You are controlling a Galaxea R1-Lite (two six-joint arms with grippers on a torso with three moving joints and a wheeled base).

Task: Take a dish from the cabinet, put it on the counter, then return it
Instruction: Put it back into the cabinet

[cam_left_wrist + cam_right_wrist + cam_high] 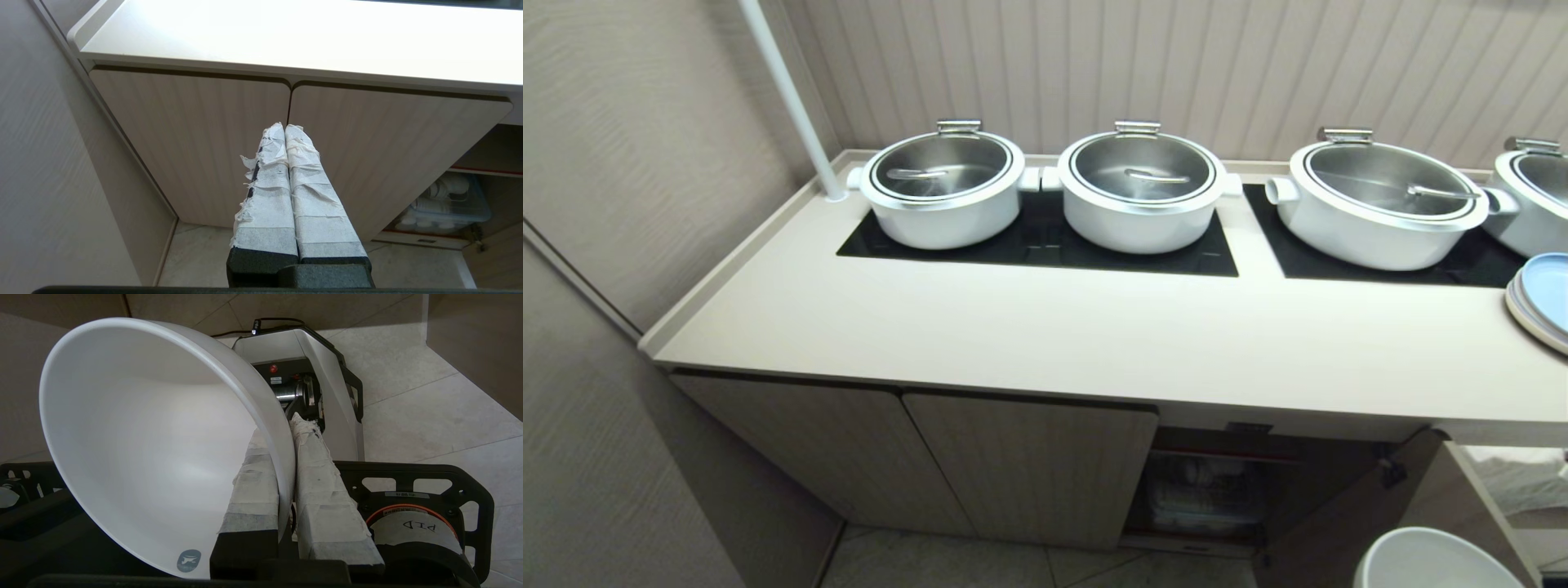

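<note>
The dish (143,441) is in my right gripper (286,428), pinched at the rim: one taped finger lies inside the wall, the other outside, closed down to the thickness of the ceramic. In the head view its rim shows at the lower right corner (1429,559), below the counter (1054,335) and out in front of the open cabinet (1217,490), not yet over the top.

I judge it stiff, glossy and breakable, light enough for a rim pinch but apt to swing or slip on the glaze, since its weight hangs off to one side of my fingers. The tape should give some bite. A hold low on the wall, close to the rim's curve, looks safest; I would set it down gently, base first, on the bare stretch in front of the pots (947,188).

My left gripper (286,130) is closed, holding nothing, and points at the shut doors (192,143).
</note>
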